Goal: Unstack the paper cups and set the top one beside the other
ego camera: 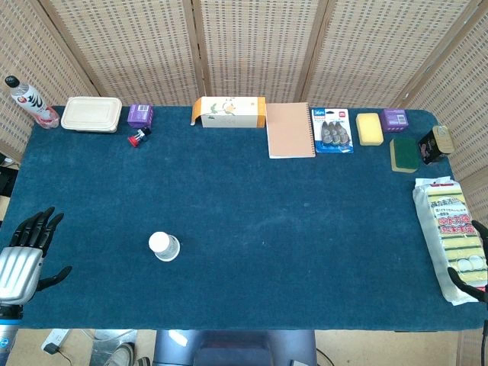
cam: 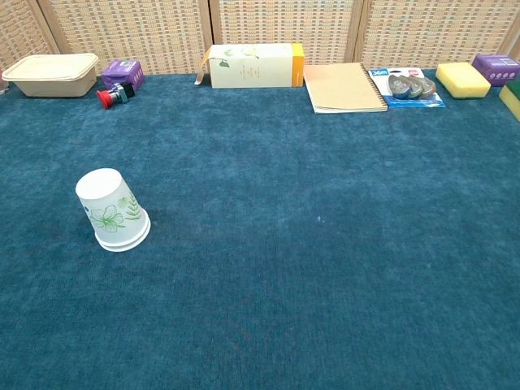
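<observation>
The stacked paper cups (ego camera: 164, 246) stand upside down on the blue cloth, left of centre and toward the front; in the chest view the cup stack (cam: 113, 210) is white with a green leaf print, and two rims show at its base. My left hand (ego camera: 24, 252) hovers above the table's front-left corner, fingers spread, holding nothing, well left of the cups. Only dark fingertips of my right hand (ego camera: 471, 276) show at the right edge, over a sponge pack. Neither hand appears in the chest view.
Along the back stand a bottle (ego camera: 30, 103), a food container (ego camera: 92, 113), a purple box (ego camera: 140, 114), a red-black item (ego camera: 138, 138), a tea box (ego camera: 229, 112), a notebook (ego camera: 290, 130), a blister pack (ego camera: 332, 130) and sponges (ego camera: 370, 128). A sponge pack (ego camera: 450, 232) lies at right.
</observation>
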